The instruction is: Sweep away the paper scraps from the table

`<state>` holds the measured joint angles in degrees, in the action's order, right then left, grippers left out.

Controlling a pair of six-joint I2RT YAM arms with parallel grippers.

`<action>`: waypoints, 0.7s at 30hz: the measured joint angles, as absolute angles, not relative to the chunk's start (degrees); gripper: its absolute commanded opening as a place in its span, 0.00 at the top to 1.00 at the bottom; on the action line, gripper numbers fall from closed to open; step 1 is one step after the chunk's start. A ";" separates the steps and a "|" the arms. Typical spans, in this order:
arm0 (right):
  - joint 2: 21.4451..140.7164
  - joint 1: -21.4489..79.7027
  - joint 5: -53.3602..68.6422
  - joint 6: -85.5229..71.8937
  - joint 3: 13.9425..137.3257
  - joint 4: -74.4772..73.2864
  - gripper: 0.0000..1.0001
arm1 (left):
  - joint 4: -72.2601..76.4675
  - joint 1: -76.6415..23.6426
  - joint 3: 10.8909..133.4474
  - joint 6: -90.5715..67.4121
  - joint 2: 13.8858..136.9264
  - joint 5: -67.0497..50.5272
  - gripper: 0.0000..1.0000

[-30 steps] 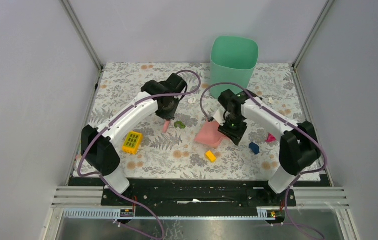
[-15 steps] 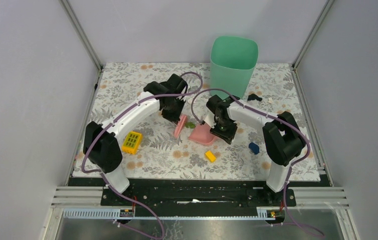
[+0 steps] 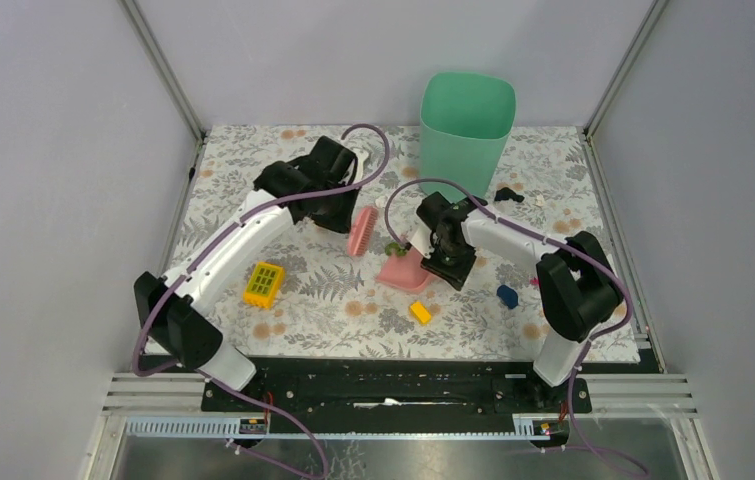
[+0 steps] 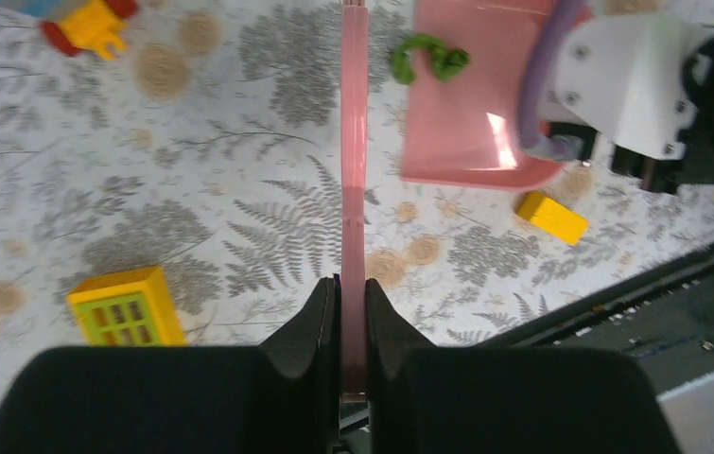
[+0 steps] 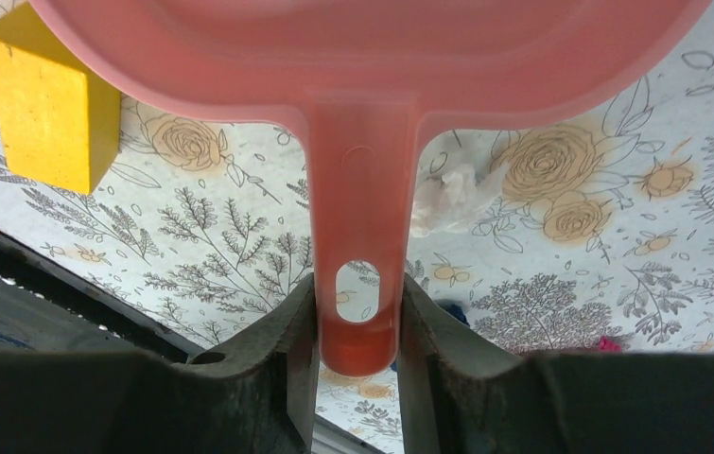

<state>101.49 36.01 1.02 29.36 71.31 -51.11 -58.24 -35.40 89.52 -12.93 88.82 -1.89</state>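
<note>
Jaws clamp on both tools: left gripper pinches the thin handle of a pink brush, while right gripper grips the pink dustpan by its handle. One white paper scrap lies on the table beneath the pan's handle, i.e. behind its lip, not in front. A second paper scrap sits far right, near the green bin. Only a green toy piece rests in the pan, w/ a yellow brick just beside. To sweep well, the pan lip likely needs to sit flat w/ the scrap ahead of it. Brush should then draw toward it, bristles low, clear of bricks.
</note>
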 measured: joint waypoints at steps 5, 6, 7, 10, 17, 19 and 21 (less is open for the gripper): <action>99.44 36.01 -0.21 29.23 68.34 -50.26 1.00 | -61.63 -35.18 94.59 -11.35 89.45 7.55 1.00; 99.37 36.01 -0.38 29.12 68.07 -50.24 1.00 | -62.02 -35.07 95.74 -11.11 90.26 9.10 1.00; 99.35 36.01 -0.40 28.99 67.77 -50.22 1.00 | -62.06 -34.94 97.06 -10.92 91.35 10.57 1.00; 99.15 36.01 -0.40 28.60 67.40 -50.15 1.00 | -61.45 -34.48 101.45 -10.28 96.25 13.89 1.00; 97.34 35.99 -0.71 28.12 66.22 -49.82 1.00 | -55.68 -34.11 108.73 -6.90 108.66 14.83 1.00; 97.10 35.88 -0.91 27.94 65.89 -49.82 1.00 | -53.54 -34.11 109.32 -5.74 111.22 14.83 1.00; 97.10 35.64 -0.95 27.73 65.65 -49.84 1.00 | -52.40 -34.15 110.69 -4.43 113.95 14.83 1.00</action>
